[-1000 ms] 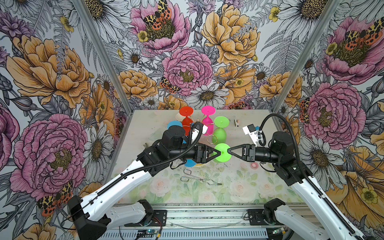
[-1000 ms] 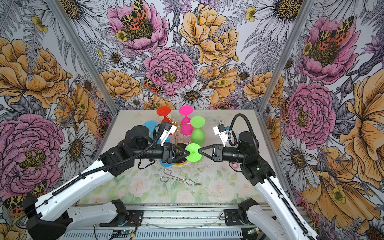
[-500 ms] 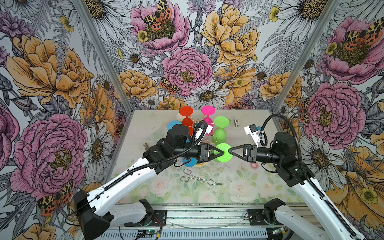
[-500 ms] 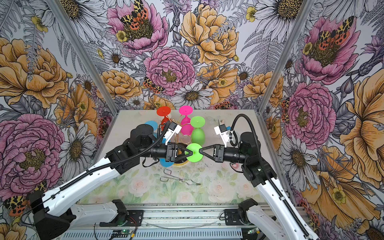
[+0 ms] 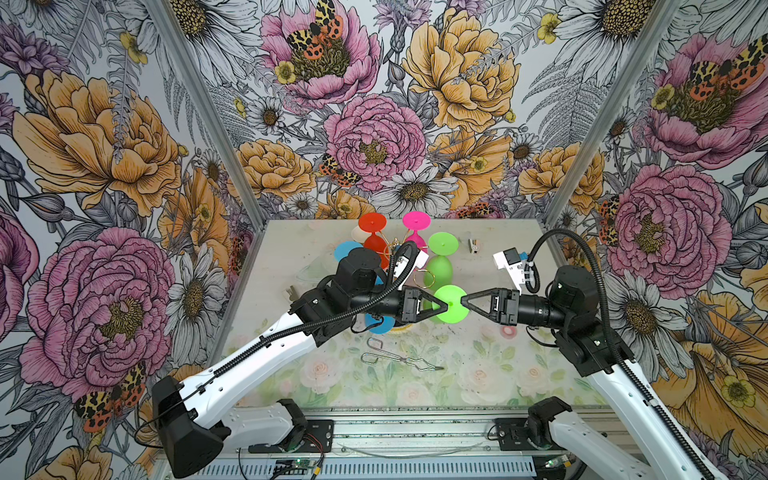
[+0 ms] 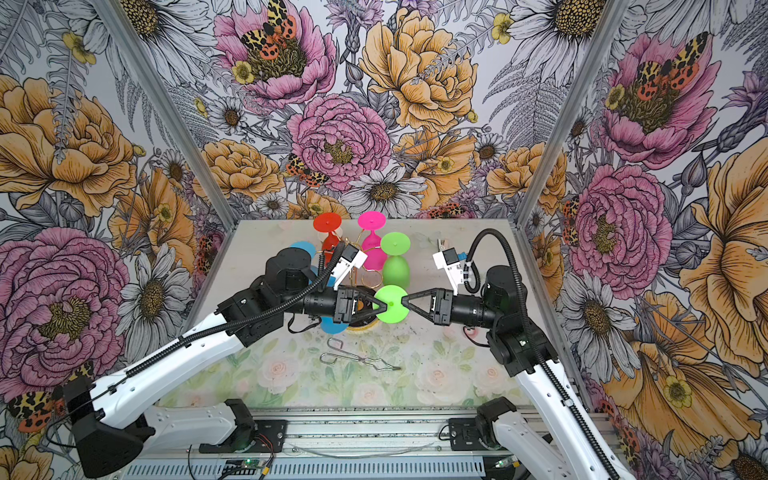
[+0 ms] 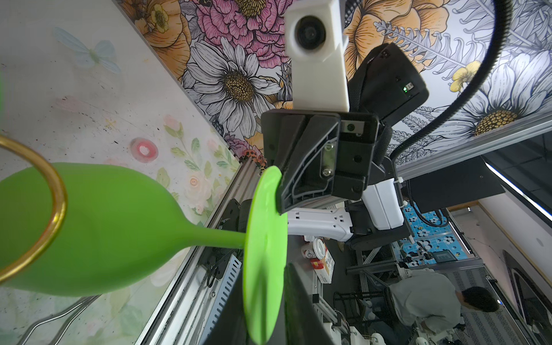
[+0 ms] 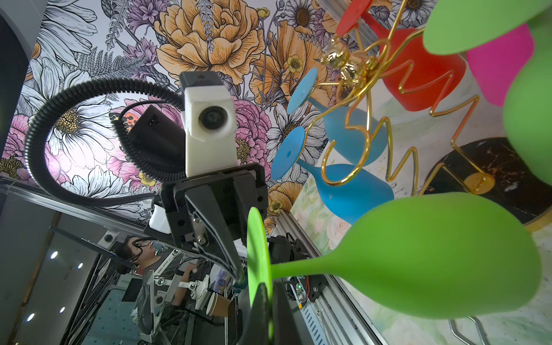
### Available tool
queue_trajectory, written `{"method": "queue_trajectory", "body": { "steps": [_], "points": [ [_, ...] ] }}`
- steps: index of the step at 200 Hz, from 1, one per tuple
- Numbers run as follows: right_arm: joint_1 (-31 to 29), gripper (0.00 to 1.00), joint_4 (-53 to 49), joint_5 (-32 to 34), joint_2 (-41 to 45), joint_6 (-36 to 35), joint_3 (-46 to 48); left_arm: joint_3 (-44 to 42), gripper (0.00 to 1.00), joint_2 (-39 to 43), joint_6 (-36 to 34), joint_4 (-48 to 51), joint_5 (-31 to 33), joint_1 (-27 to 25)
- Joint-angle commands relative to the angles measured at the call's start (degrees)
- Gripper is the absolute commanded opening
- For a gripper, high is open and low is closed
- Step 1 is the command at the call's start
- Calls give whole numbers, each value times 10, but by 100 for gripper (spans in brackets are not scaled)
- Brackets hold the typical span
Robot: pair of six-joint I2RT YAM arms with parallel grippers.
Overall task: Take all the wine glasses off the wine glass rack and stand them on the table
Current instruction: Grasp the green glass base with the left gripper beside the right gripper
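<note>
Two grippers: faced each other tip to tip across the round foot of a lime-green plastic wine glass (image 5: 454,312), above the pale floral table (image 5: 498,374).
Right gripper (image 5: 463,300): was clamped on the rim of that foot, one finger on each face; looked in both top views like a single black wedge touching the rim, with the pinch plain only in the wrist views.
Left gripper (image 5: 446,306): lay with its upper fingertip over the middle of the foot; had a finger close against each face in its own wrist view; could not tell whether pinching or just short of it.
Glass position: was held foot-up, just to the right of the gold wire wine glass rack (image 5: 429,279), bowl mostly hidden under foot and gripper in both top views.
Left wrist view: showed the bowl (image 7: 113,227) cut off by the picture's left edge, the stem bare, and one gold loop crossing in front of the bowl.
Right wrist view: showed the rack's hub (image 8: 348,64), its black base and two blue wine glasses (image 8: 355,191) hanging there.
Top views: alone showed the steel wire tongs (image 5: 399,358) full length, flat on the table in front of the rack and apart from it; also a red wine glass (image 5: 372,223) and a pink wine glass (image 5: 416,220) at the rack's far side.
</note>
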State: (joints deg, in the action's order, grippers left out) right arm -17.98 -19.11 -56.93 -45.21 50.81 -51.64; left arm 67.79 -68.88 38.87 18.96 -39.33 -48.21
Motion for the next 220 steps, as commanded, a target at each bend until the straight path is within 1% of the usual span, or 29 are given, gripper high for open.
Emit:
{"method": "queue_trajectory", "body": {
  "steps": [1,37,63,76,104,119,126,139,148,180,199,220],
  "points": [
    [5,0,6,4,9,5,-5,-6,18,-5,1,-27,-29,-4],
    [9,0,6,1,15,6,-1,-6,10,-8,3,-36,-35,-4],
    [12,0,5,-2,19,4,2,-8,7,-10,8,-50,-45,-5],
    [14,2,5,-3,21,4,4,-8,5,-11,9,-52,-49,-5],
    [22,12,4,1,27,2,4,-11,2,-14,10,-56,-52,-5],
    [31,19,2,-1,30,1,2,-10,0,-16,11,-57,-55,-5],
    [37,24,1,-5,32,1,0,-11,0,-17,11,-58,-56,-5],
    [51,39,-1,-12,35,-1,-4,-10,0,-19,10,-59,-60,-5],
    [62,44,-4,-17,40,-6,-6,-10,0,-20,9,-62,-65,-5],
    [120,51,-10,-45,48,-7,-10,-4,0,-29,9,-64,-80,-6],
    [165,53,-12,-55,45,1,-10,-2,0,-33,2,-63,-83,-8],
    [228,65,-18,-62,31,19,0,1,0,-38,-17,-63,-87,-16]
  ]
}}
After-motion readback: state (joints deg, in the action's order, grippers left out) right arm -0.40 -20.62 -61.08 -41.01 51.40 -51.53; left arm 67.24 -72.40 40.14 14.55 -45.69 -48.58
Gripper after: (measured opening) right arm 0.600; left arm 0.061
